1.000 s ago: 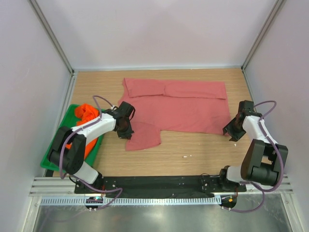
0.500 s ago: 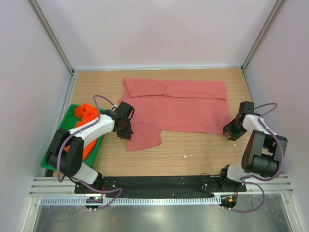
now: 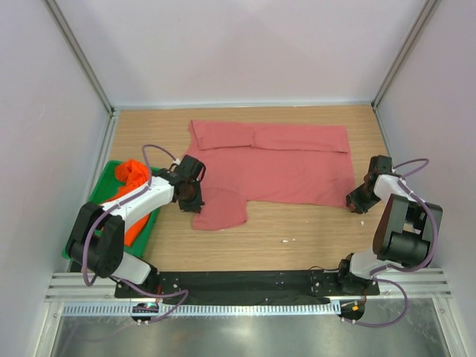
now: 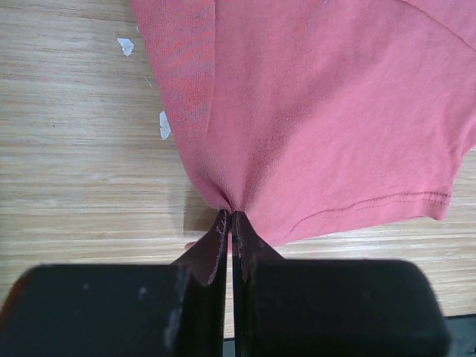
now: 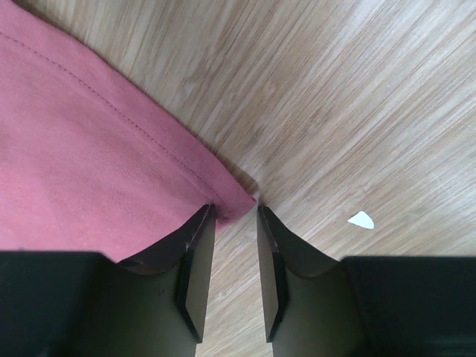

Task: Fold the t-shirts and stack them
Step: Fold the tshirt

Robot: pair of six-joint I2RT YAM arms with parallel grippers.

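Observation:
The rose-pink t-shirt (image 3: 275, 160) lies spread flat on the wooden table, partly folded along its far edge. My left gripper (image 3: 195, 201) is shut on its left edge, the cloth bunched into the fingertips (image 4: 231, 216), beside the sleeve (image 3: 222, 210). My right gripper (image 3: 354, 204) is open at the shirt's near right corner (image 5: 236, 199), which lies between the jaws on the table. The orange t-shirt (image 3: 132, 190) lies crumpled in the green tray (image 3: 105, 184) at the left.
White walls with metal posts close in the table at the back and sides. Small white scraps lie on the wood (image 3: 288, 240) (image 5: 361, 219) (image 4: 164, 125). The arm bases and a black rail (image 3: 245, 281) run along the near edge.
The grippers have shifted only slightly, if at all. The left one has stayed about where it was; the right one has dropped a little at the shirt's corner.

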